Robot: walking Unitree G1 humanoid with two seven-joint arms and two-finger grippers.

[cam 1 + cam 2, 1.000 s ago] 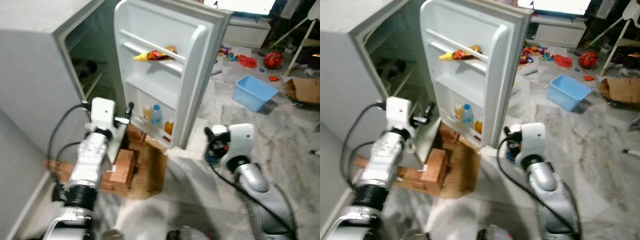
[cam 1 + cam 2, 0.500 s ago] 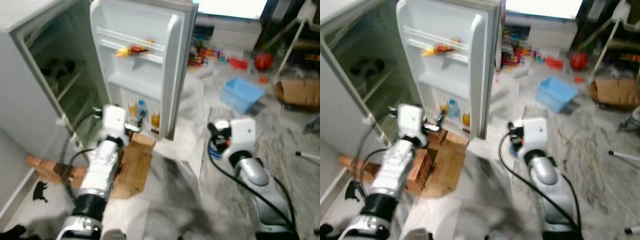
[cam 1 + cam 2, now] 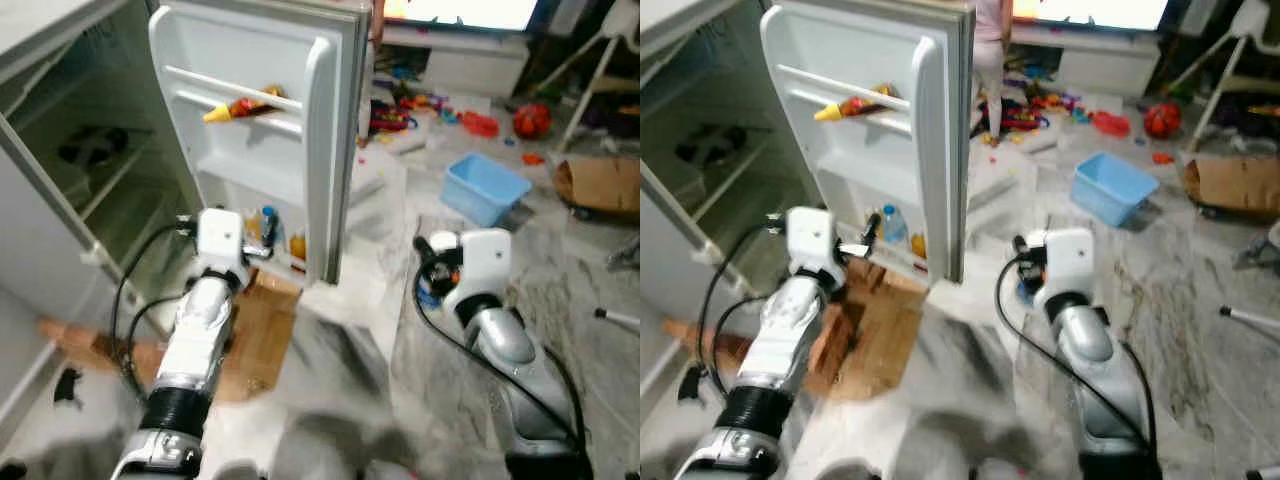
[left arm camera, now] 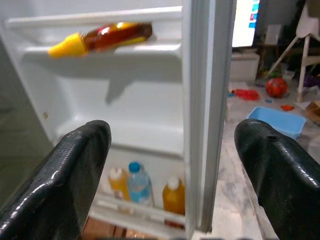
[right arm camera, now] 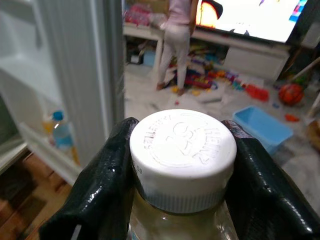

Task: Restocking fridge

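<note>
The white fridge door stands open, with a yellow-capped sauce bottle lying on its upper shelf. Three small bottles stand in its lowest shelf. My left gripper is open and empty, held just in front of that lowest shelf. My right gripper hangs to the right of the door's edge, shut on a bottle with a white screw cap and a blue label. Its fingers press both sides of the neck.
The fridge interior with wire shelves opens on the left. Flattened cardboard and wooden blocks lie on the floor under the door. A blue bin, a cardboard box, toys and a red ball litter the floor beyond. A person stands by the TV.
The camera has swung, so the fridge door now shows further left. My left gripper stays before the lowest door shelf. The right gripper keeps hold of the bottle.
</note>
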